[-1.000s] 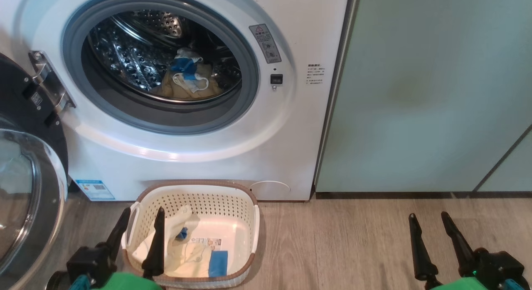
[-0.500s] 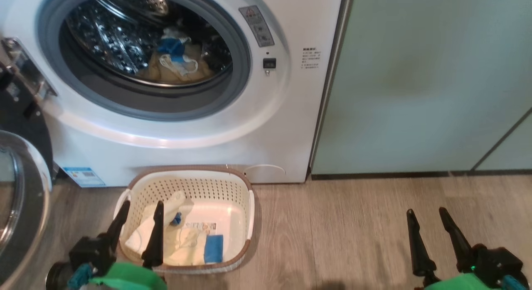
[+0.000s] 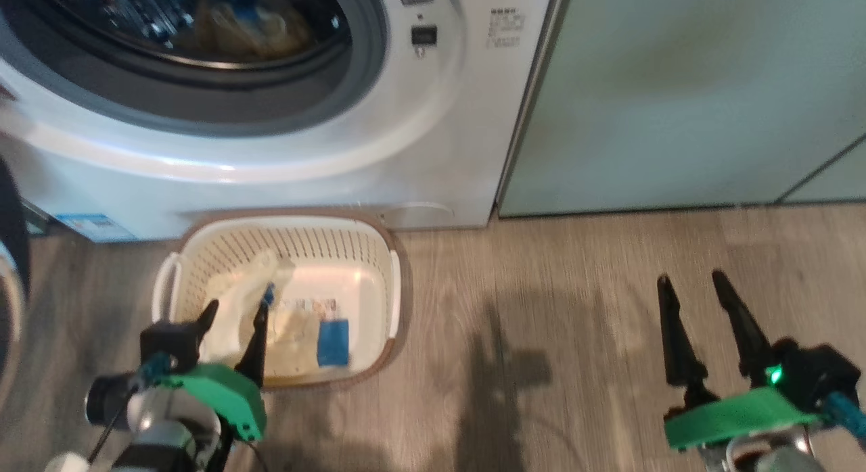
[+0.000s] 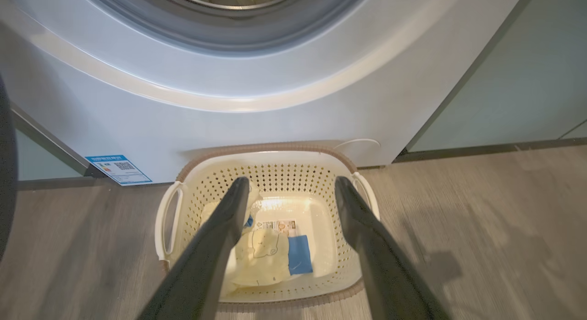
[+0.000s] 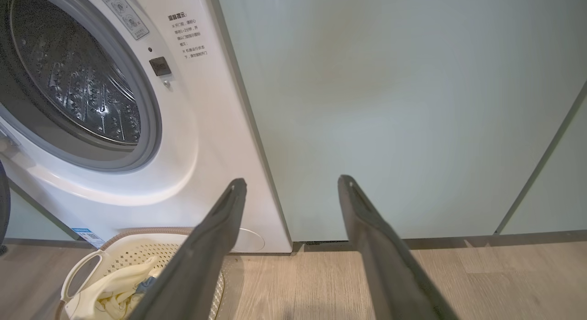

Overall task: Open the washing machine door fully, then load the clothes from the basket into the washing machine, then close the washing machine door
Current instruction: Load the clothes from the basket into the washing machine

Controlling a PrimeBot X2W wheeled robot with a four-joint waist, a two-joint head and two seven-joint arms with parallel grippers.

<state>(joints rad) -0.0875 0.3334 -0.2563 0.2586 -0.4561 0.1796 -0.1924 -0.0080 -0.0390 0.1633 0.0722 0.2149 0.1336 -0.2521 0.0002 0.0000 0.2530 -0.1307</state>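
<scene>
While the washer (image 3: 284, 181) gapes just behind the basket (image 3: 394, 289), its black door (image 3: 10, 222) out to the basket's left, we see pale yellow clothes (image 4: 263, 258) with a blue patch on the basket's floor, the far right side bare. Open floor (image 3: 541, 289) stretches right of the basket. Our left gripper (image 3: 235, 306) hovers over the basket, fingers wide apart and empty; our right gripper (image 3: 690, 277), well right of it, is likewise spread and empty

Washing machine (image 3: 304, 181) above basket (image 3: 284, 245) cut by top edge, drum (image 3: 122, 9) contents blurred. Door (image 3: 10, 215) left of basket: sliver only. Label (image 4: 275, 225) unreadable.
</scene>
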